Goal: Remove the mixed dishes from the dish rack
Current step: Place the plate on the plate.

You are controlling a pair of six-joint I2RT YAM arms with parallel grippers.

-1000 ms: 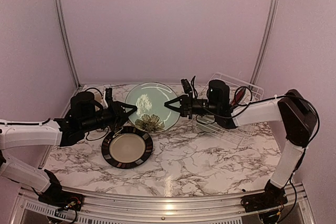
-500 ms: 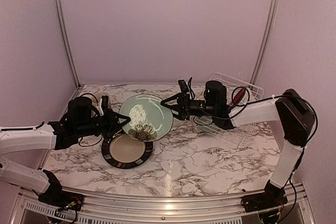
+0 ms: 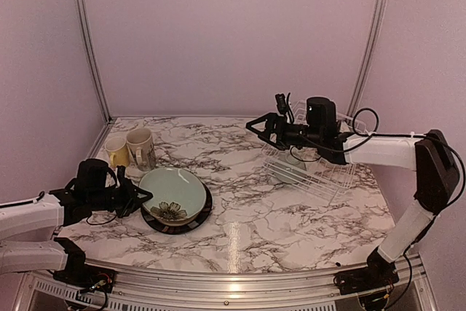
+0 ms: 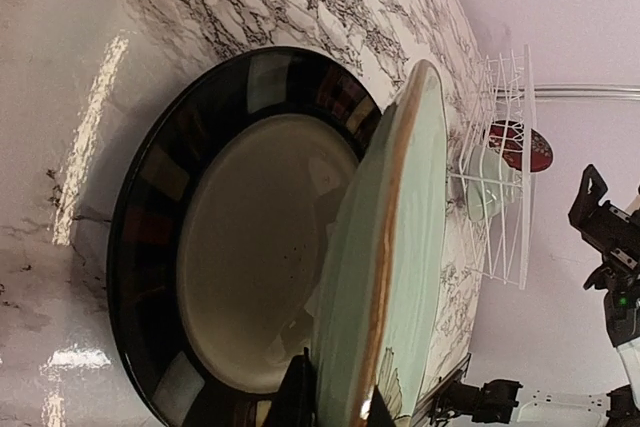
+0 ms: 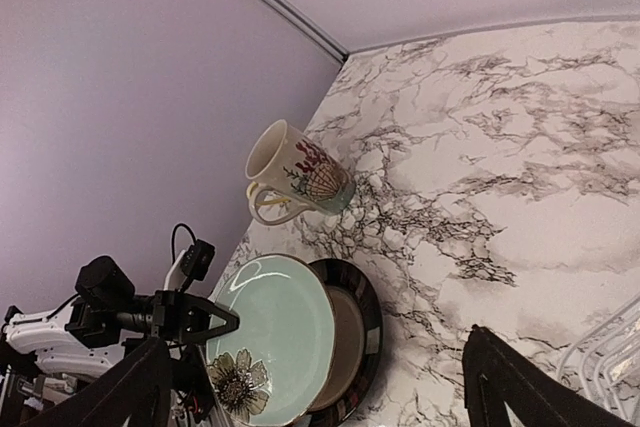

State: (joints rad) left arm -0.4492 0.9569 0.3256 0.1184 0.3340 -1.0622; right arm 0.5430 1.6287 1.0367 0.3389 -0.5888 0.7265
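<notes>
From above, the left pincer [image 3: 137, 199] clamps the rim of the pale-green plate [image 3: 175, 193], which leans on a black-rimmed plate [image 3: 196, 218] on the bench [image 3: 247, 216], near the yellow mug [image 3: 116, 153] and the cream mug [image 3: 140, 148]. The right pincer [image 3: 255, 126] hangs open beside the dish rack [image 3: 320, 169]. The left wrist shows a green bowl [image 4: 484, 194] and a red plate [image 4: 524, 145] in the rack. The right wrist shows its fingers [image 5: 130, 387] spread wide and empty.
</notes>
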